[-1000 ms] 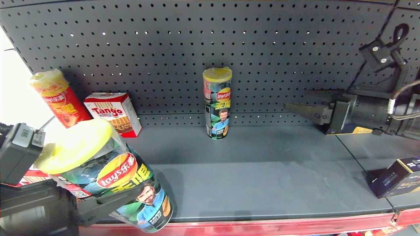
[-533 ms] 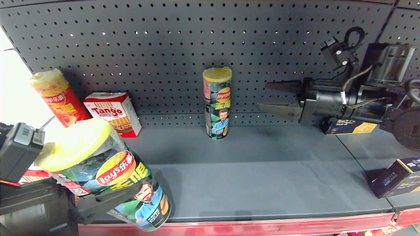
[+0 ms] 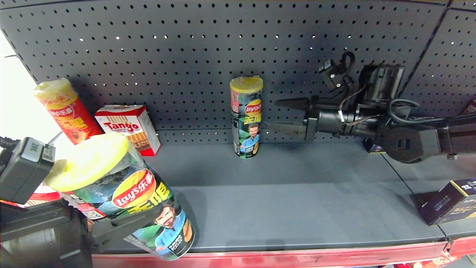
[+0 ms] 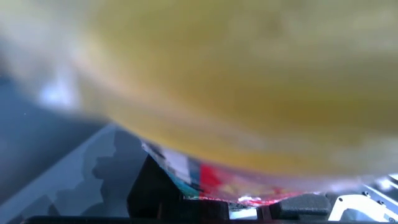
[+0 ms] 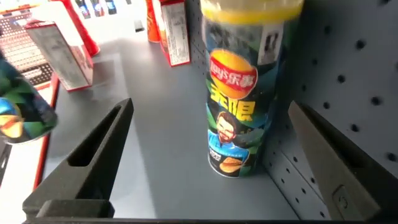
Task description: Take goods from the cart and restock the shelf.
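Ahead of right end effector [image 3: 273, 114], can [image 3: 246, 118]

Lower-left cardboard chip tube [image 3: 141, 190] and its mid-frame twin [image 3: 246, 119] are rocking yellow lids, green-blue print; perforated backboard [image 3: 167, 56] is looking dark grey.

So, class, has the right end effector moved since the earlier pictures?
Yes. The right end effector has moved toward the robot's left along the pegboard, nearing the upright green can, which stayed put.
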